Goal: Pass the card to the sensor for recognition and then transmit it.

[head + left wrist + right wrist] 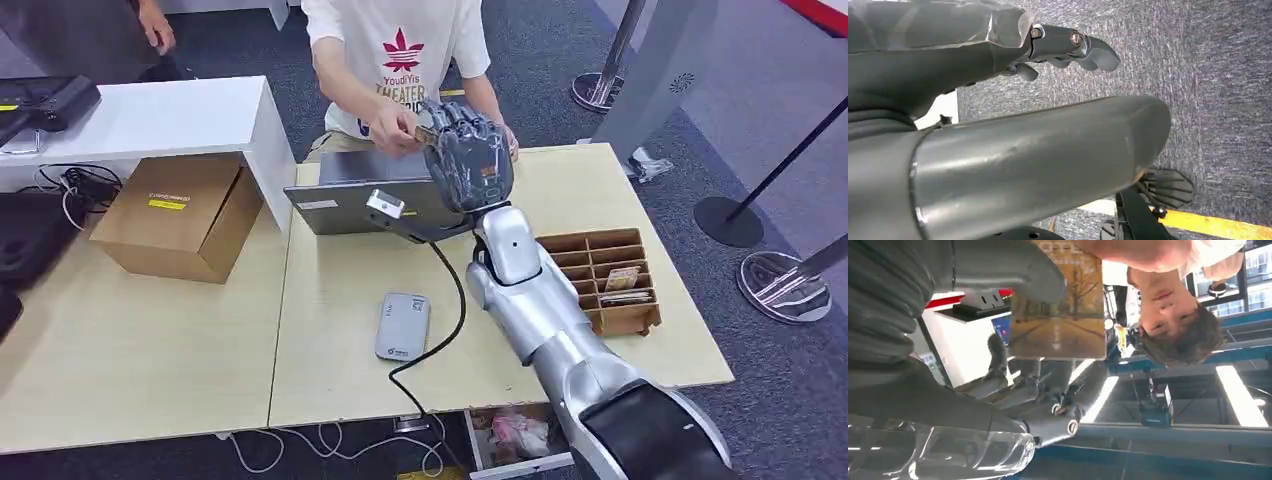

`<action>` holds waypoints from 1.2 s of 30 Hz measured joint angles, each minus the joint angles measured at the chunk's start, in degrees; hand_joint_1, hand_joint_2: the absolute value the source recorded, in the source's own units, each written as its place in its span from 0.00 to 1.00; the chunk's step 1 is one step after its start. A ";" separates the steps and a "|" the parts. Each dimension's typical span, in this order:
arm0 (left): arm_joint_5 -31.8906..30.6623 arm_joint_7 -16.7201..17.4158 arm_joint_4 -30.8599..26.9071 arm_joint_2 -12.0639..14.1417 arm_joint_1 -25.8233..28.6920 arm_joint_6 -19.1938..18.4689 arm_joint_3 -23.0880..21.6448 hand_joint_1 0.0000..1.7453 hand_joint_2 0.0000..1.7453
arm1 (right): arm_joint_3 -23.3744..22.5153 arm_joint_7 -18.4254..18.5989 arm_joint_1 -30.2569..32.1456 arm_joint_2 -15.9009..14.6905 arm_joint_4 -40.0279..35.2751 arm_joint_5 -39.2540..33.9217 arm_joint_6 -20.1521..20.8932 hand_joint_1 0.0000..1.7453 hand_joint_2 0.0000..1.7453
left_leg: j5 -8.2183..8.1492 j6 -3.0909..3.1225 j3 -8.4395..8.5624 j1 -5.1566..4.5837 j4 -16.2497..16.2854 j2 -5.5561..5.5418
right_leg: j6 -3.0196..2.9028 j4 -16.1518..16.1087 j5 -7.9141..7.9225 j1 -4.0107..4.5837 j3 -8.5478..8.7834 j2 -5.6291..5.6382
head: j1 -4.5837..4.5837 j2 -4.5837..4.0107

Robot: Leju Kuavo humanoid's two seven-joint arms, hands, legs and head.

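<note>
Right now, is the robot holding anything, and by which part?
Yes: the right hand holds a card by one edge, thumb over its face, while a person's hand takes the opposite end.

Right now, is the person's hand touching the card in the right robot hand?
Touching. In the right wrist view the person's hand overlaps the card's far edge, while the right robot hand's thumb presses its other side. The head view shows the same handover.

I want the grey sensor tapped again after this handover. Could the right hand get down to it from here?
Probably yes: the sensor lies bare on the table, below the raised right hand, though the card must be released first.
</note>
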 joint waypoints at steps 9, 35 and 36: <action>-0.02 -0.07 0.00 -0.02 0.00 -0.02 0.00 0.00 0.00 | -0.87 0.00 0.10 0.00 -0.35 1.27 -0.02 0.00 0.00 | 0.00 0.00 0.00 0.00 0.00 0.00 | 0.00 0.00 0.00 0.00 0.00 0.00 | 0.02 0.00; 0.02 -0.44 0.00 -0.35 0.48 -0.13 0.17 0.00 0.00 | -9.79 -0.90 4.18 -3.11 -4.31 1.53 -0.02 0.00 0.00 | 0.00 0.00 -0.01 -0.01 0.01 -0.01 | 0.00 -0.03 0.00 0.00 -0.02 -0.01 | 0.00 0.00; 0.02 -0.44 0.00 -0.42 0.48 -0.13 0.17 0.00 0.00 | -10.23 -0.72 4.46 -3.39 -4.35 1.68 -0.02 0.00 0.00 | 0.00 0.00 -0.02 -0.01 0.02 -0.01 | 0.00 -0.03 0.00 -0.01 -0.02 -0.02 | 0.02 0.00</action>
